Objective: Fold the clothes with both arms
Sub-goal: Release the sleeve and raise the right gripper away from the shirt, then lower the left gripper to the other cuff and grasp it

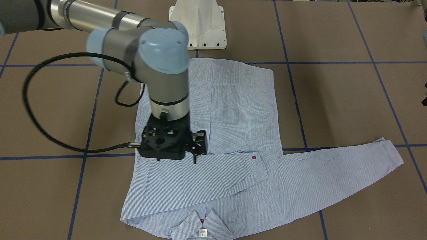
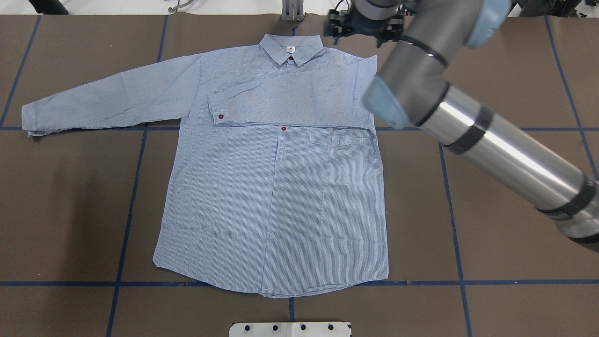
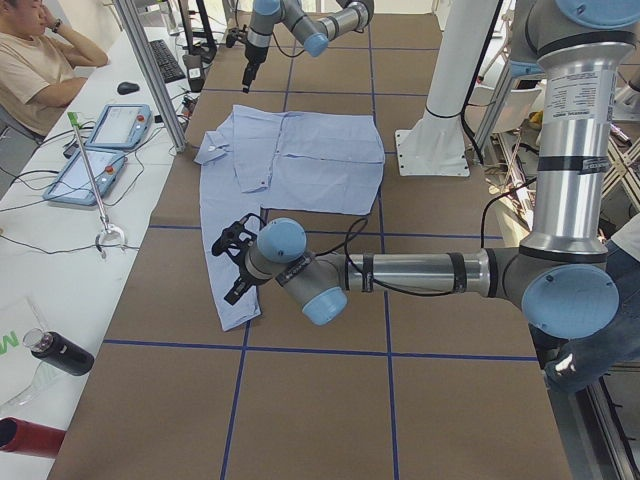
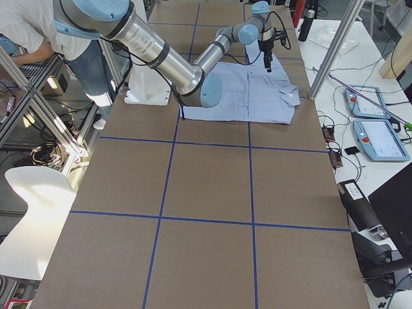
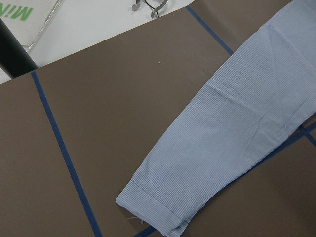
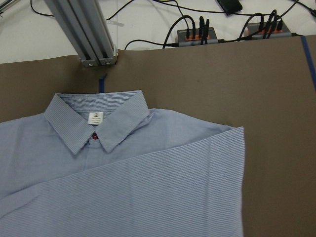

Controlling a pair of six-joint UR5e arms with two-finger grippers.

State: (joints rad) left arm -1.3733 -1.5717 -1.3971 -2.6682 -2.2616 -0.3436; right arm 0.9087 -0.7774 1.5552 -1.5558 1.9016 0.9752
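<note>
Blue-striped shirt (image 2: 281, 196) lies flat, front up, on the table (image 2: 491, 210), collar (image 6: 96, 118) away from the robot base, hem twd it. The folded sleeve (image 2: 290, 100) already lies across the chest. The open sleeve (image 2: 107, 103) stretches out to the robot's left, long axis running across the table, cuff (image 5: 148, 210) at the outer end. My left gripper (image 3: 232, 268) hangs above that cuff end, so that arm is nearer by far. Its wrist cam has the cuff low in view, sleeve running up-right. The right gripper (image 1: 196, 154) sits high near the collar-side shoulder, well apart from the cuff. Jaws are wide open on the right one. Can't tell jaw opening on the left, no cam shows its fingers clearly. No cloth looks lifted, so I reckon both hold nothing. Next, IMO: left drops onto the cuff and carries it inward along the sleeve axis.
</note>
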